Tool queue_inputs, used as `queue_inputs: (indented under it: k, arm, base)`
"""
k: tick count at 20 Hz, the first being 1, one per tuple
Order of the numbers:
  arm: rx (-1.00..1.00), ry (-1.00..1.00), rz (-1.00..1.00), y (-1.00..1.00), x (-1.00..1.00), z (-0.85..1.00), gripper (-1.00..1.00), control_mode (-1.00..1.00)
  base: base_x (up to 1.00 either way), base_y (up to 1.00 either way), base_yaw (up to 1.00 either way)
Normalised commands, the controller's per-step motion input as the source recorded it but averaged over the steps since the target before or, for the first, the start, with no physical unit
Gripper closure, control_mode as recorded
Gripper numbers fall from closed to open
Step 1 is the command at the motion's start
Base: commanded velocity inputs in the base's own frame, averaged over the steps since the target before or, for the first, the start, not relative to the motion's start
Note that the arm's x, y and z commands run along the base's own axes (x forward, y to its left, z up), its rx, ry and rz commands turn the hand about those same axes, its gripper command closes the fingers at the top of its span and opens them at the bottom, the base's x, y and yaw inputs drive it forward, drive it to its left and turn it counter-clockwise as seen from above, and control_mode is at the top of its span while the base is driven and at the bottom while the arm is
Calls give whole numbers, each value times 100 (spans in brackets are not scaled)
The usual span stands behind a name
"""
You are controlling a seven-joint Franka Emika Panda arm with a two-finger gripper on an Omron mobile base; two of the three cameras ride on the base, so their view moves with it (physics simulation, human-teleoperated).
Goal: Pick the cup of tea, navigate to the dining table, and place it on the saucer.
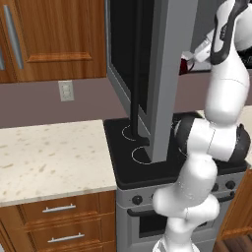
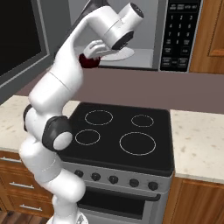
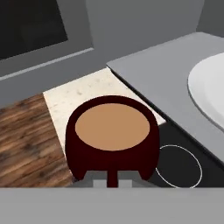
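The cup of tea (image 3: pixel 111 135) is a dark maroon round cup full of light tan liquid, and it hangs in the air close under the hand camera. My gripper (image 3: pixel 112 179) is shut on its little handle at the near side. In the right base view the cup (image 2: pixel 89 61) shows under my white hand (image 2: pixel 93 50), just outside the open microwave's mouth and high above the stove. In the left base view a sliver of the cup (image 1: pixel 183 65) peeks out past the microwave door. The dining table and the saucer are out of view.
The microwave (image 2: pixel 144 57) is open, with a white turntable plate (image 3: pixel 210 87) inside and its door (image 1: pixel 165 78) swung out. Below lies the black stove top (image 2: pixel 118 135). Cream counters (image 1: pixel 49 157) flank the stove, and wood floor (image 3: pixel 26 144) shows beyond.
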Motion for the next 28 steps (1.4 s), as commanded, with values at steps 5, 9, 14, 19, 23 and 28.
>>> queue_inputs:
  k: [5, 9, 14, 19, 23, 28]
  arm:
    - [2, -20, -25, 0, -100, -1, 100, -100]
    - [9, -3, -30, 0, -100, 20, 100, -100]
    - [7, 0, -17, 0, -100, 8, 100, -100]
    - [0, 1, -3, -7, -100, -1, 100, -100]
    - [0, 1, 0, -18, -99, -6, 100, -100]
    - [0, 10, 0, -9, -58, -43, 100, -100]
  base:
    - [0, 0, 0]
    - [0, 0, 0]
    - [0, 0, 0]
    - [0, 0, 0]
    - [0, 0, 0]
    - [0, 0, 0]
